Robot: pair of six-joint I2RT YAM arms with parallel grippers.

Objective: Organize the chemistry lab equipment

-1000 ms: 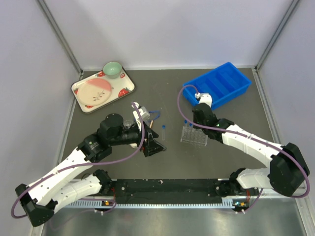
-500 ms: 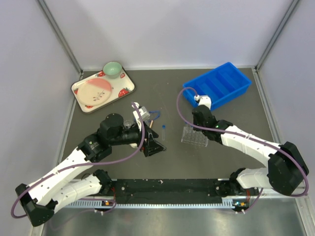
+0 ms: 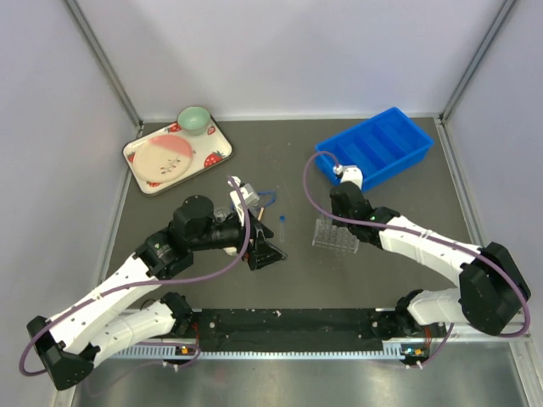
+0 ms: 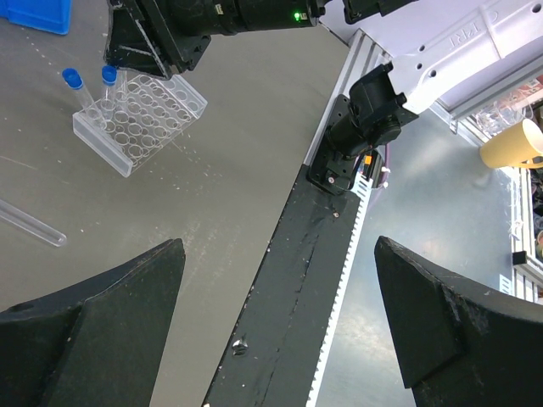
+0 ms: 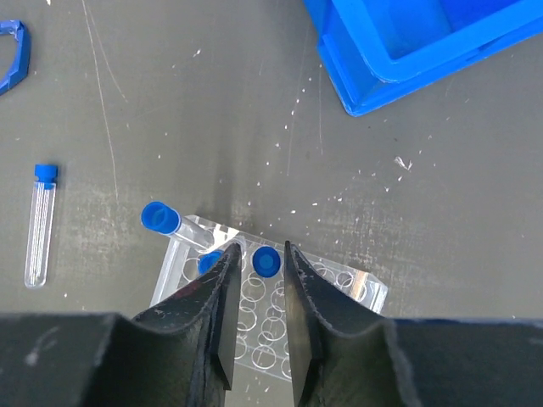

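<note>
Now the right claw [image 5: 260, 254] is open just a little over the clear rack [image 5: 339, 292] on the worktop [image 5: 170, 102]. One blue-capped tube [image 5: 266, 262] stands between its tips. Another tube [image 5: 40, 225] lies flat nearby. The left claw [image 4: 278, 246] is wide.

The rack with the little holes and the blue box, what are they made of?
The rack looks like clear, glossy hard plastic: you see the table through it and its edges shine. The blue box looks like smooth moulded plastic, one solid colour with rounded walls.
</note>
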